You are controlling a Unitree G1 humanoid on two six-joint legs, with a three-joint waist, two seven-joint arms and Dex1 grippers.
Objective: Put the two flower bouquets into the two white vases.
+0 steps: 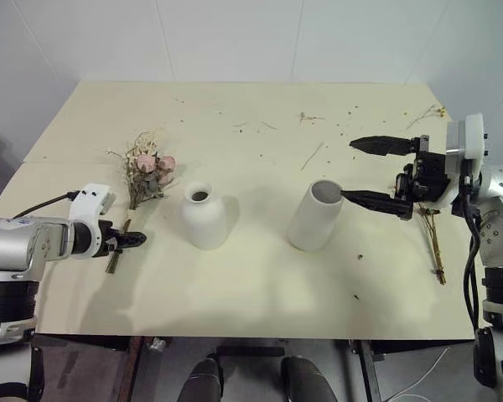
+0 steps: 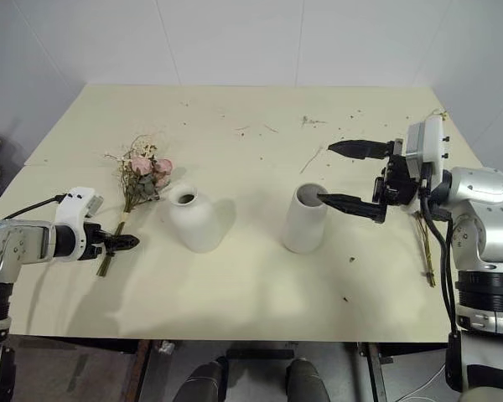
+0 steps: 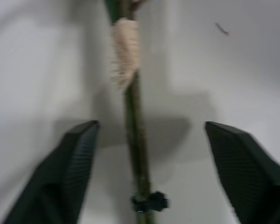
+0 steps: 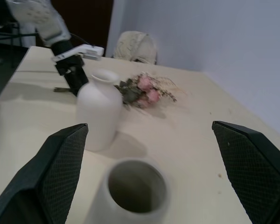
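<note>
The rose bouquet [image 1: 149,172] lies left of centre on the table, stems toward me. My left gripper [image 1: 136,240] is low over the stem ends; in the left wrist view its fingers [image 3: 74,154] stand open on both sides of the green stem [image 3: 136,140] without touching it. The squat vase [image 1: 204,216] and the cylinder vase [image 1: 315,216] stand upright mid-table. My right gripper [image 1: 350,170] hangs open, pointing left, its lower finger at the cylinder's rim. The sparse bouquet [image 1: 436,243] lies by the right edge, partly hidden behind that arm.
Loose twigs [image 1: 312,155] and plant crumbs [image 1: 310,117] are scattered over the far half of the cream table [image 1: 260,285]. A beige object [image 4: 135,46] sits off the table's left side. The white wall stands close behind the far edge.
</note>
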